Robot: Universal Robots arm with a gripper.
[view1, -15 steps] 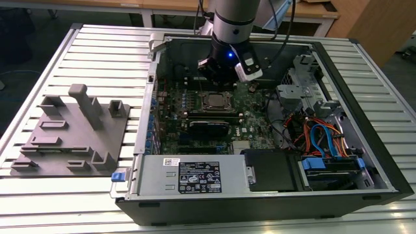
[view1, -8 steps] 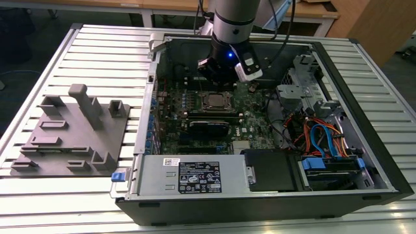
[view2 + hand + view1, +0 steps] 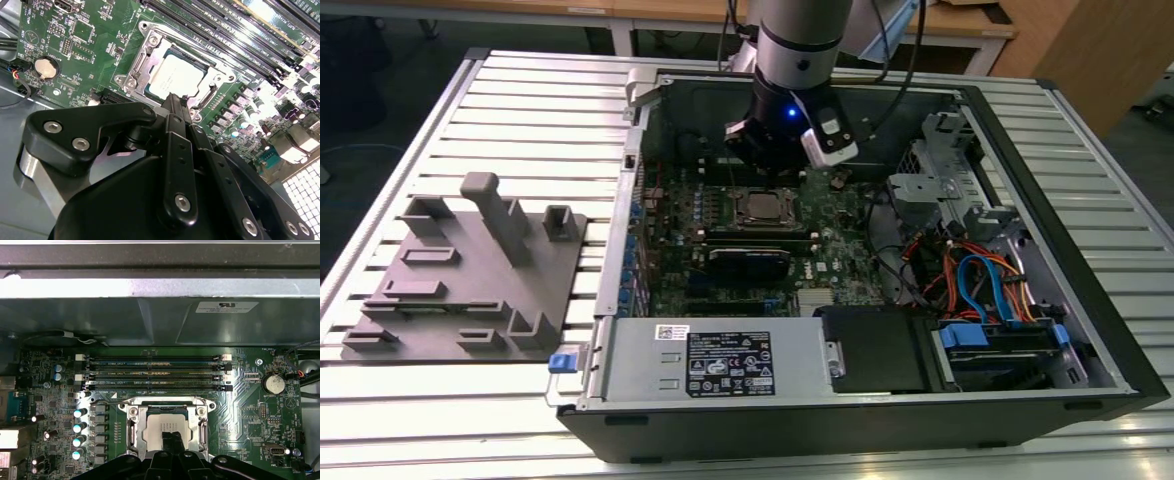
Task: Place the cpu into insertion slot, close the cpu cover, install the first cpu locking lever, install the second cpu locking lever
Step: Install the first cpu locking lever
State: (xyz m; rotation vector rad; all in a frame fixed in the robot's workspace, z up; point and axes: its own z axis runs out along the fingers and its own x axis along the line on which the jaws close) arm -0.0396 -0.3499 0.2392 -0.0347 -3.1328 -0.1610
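Exterior view: counter (image 3: pixel 520 100) of slatted metal, carrying an open computer case (image 3: pixel 1107 330); grey fixture tray (image 3: pixel 467 290) beside the case on the exterior view's left.
motherboard (image 3: pixel 834 250): green, flat on the case floor.
arm (image 3: pixel 794 40): upright over the far part of the board, wrist down inside the case.
end effector (image 3: pixel 176 100): fingertips together, clamped on nothing visible. Hanging close over the socket. Contact with the frame: cannot tell.
memory slots (image 3: pixel 155 374): long black rows just beside the socket, apart from the end effector.
cpu cover (image 3: pixel 142 60): silver frame lying flat over the socket, chip showing through the cut-out. Judged closed.
insertion slot (image 3: pixel 159 411): occupied, with a dark strip of it visible inside the frame.
cpu (image 3: pixel 175 75): seated in the insertion slot, dull metal top up, level, ringed by the cover.
locking lever (image 3: pixel 107 401): thin wire along the memory-slot side of the frame in the first wrist view. Hooked down or free: cannot tell. Second lever: not made out.
progress: placement judged done, cover judged down. Both lever steps unconfirmed, so logged as outstanding.
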